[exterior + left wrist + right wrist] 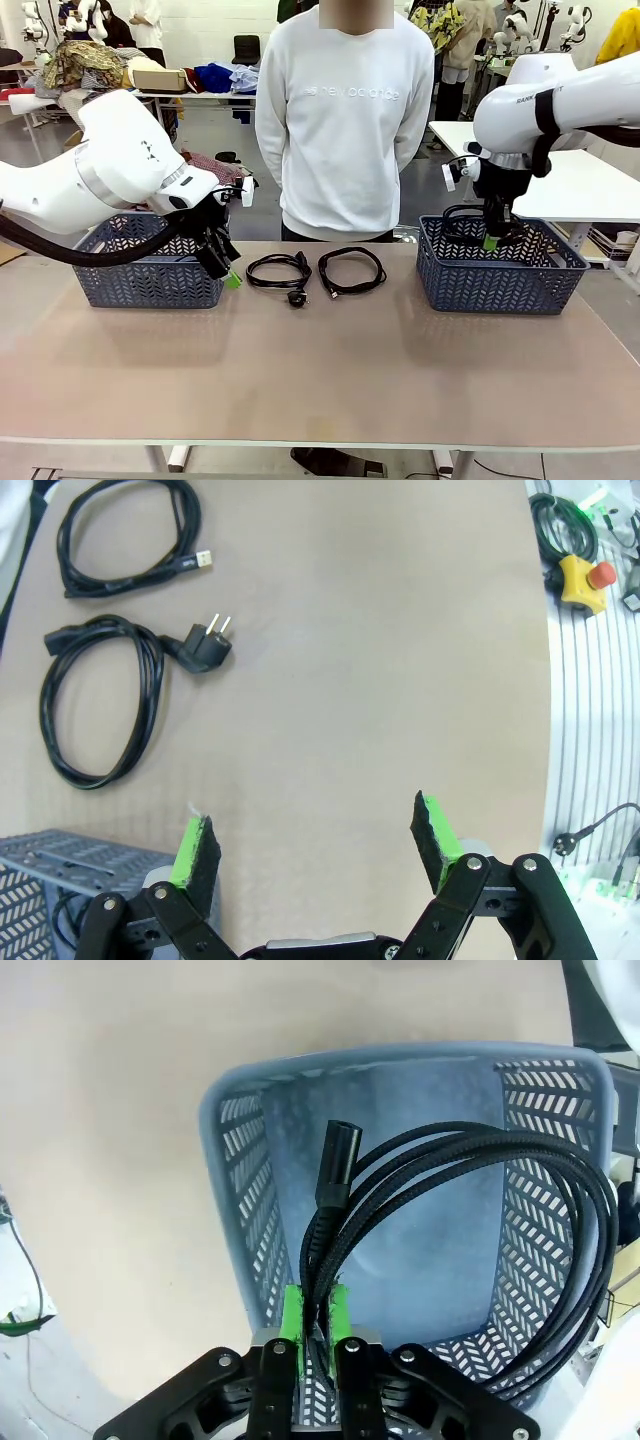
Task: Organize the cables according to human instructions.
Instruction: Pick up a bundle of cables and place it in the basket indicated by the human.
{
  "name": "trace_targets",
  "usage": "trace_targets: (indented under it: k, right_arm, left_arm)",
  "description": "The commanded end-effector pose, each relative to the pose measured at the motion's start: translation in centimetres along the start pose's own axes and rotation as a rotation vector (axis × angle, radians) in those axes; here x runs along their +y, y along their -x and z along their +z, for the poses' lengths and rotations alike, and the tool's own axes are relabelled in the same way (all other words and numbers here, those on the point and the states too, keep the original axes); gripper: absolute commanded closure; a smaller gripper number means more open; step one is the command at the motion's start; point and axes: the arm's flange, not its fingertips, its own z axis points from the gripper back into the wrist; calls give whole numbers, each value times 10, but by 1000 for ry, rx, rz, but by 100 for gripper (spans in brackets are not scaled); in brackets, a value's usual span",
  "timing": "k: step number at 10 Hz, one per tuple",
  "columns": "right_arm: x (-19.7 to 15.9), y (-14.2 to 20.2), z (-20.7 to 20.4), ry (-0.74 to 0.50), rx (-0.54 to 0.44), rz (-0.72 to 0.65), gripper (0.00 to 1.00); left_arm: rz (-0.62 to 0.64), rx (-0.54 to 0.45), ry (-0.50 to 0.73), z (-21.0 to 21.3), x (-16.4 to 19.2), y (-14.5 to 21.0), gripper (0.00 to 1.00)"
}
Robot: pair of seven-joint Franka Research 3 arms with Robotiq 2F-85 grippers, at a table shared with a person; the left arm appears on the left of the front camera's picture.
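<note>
The right gripper (316, 1315) is pinched tight on a braided black cable (470, 1160), hanging it inside the right basket (225, 1170), with the plug end (340, 1150) pointing to twelve o'clock in the wrist view. I'd lower until the loop rests on the floor, all inside the walls, then let go. The left gripper (310, 820) hangs wide open, holding nothing, beside the left basket (150, 280); two loose cables (277, 270) lie at its three o'clock
</note>
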Motion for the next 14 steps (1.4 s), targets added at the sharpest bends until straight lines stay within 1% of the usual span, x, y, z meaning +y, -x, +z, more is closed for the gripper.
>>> trace_targets:
  k: [1,4,5,6,7,8,9,10,11,12,13,14]
  right_arm:
    - [-12,2,0,-4,-1,35,88]
    - [-19,0,-6,-9,5,28,88]
    - [-20,-1,-6,-14,6,22,69]
    - [-21,-1,-6,-18,2,11,68]
    - [-21,-1,-5,-20,-2,3,49]
    - [-21,-1,-3,-20,-5,1,64]
    - [-21,-2,0,-21,-6,-2,30]
    - [-20,-2,1,-25,-6,-4,44]
    - [-20,-2,0,-29,-6,-3,10]
    - [-20,-2,0,-33,-4,-5,25]
    - [-20,-2,0,-38,-2,-4,0]
    - [-21,-2,0,-42,5,-7,5]
  left_arm:
    - [1,-1,0,1,1,0,0]
    - [1,-1,0,1,1,0,0]
    - [1,-1,0,1,1,0,0]
    - [1,-1,0,1,1,0,0]
    - [1,-1,0,1,1,0,0]
    - [1,-1,0,1,1,0,0]
    - [1,-1,0,1,1,0,0]
    - [1,-1,0,1,1,0,0]
    - [1,-1,0,1,1,0,0]
    - [1,-1,0,1,1,0,0]
    - [1,-1,0,1,1,0,0]
    - [1,-1,0,1,1,0,0]
